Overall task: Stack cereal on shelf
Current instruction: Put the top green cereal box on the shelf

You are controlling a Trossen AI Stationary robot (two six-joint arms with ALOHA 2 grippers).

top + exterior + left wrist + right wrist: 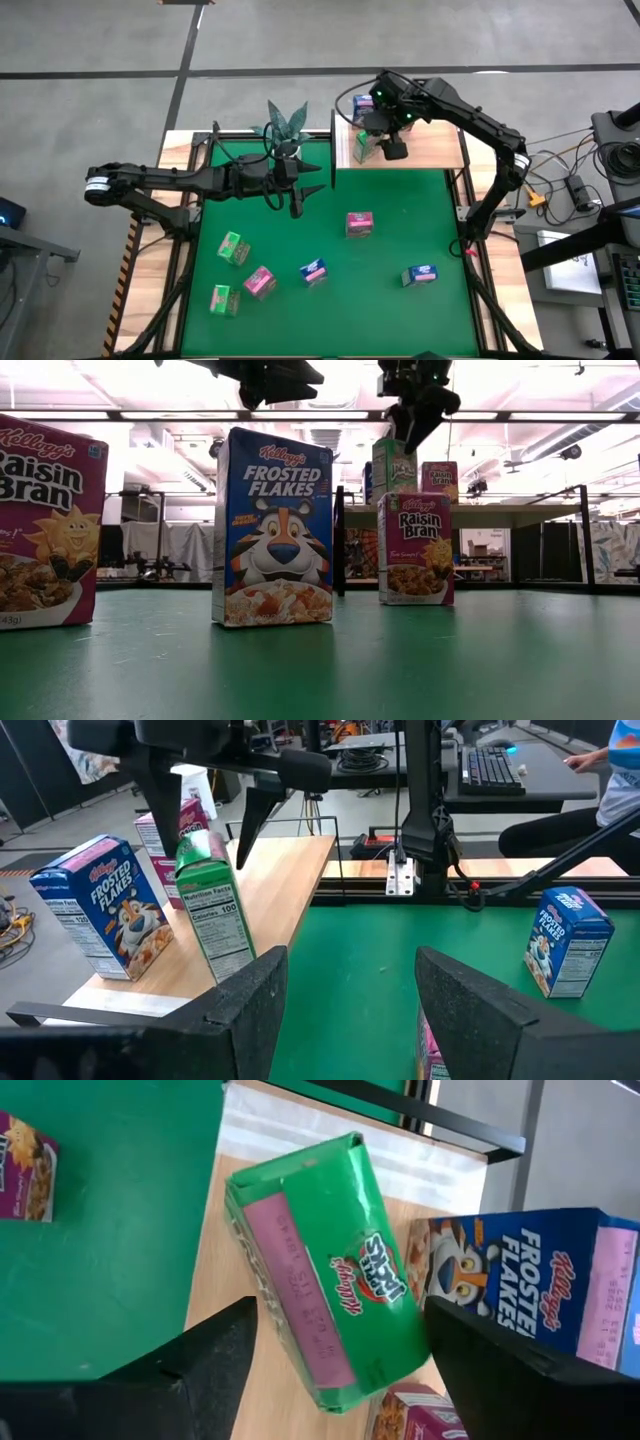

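From my low camera, ceiling lights (pixel 140 385) blew out the upper frame, silhouetting both arms. Overhead, the green mat (pixel 400 210) was evenly lit with soft shadows. My wrist cameras' near fingers were blurred.

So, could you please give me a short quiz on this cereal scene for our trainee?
1. How many cereal boxes are on the green mat, off the shelf?
2. True or false: the right gripper is shut on the green box on the shelf.
3. Which boxes are on the shelf? A: one blue, one green, one pink. B: three blue. C: two green, one pink.

Key: 1. Six. 2. False: the right gripper hangs open over the green box. 3. A.
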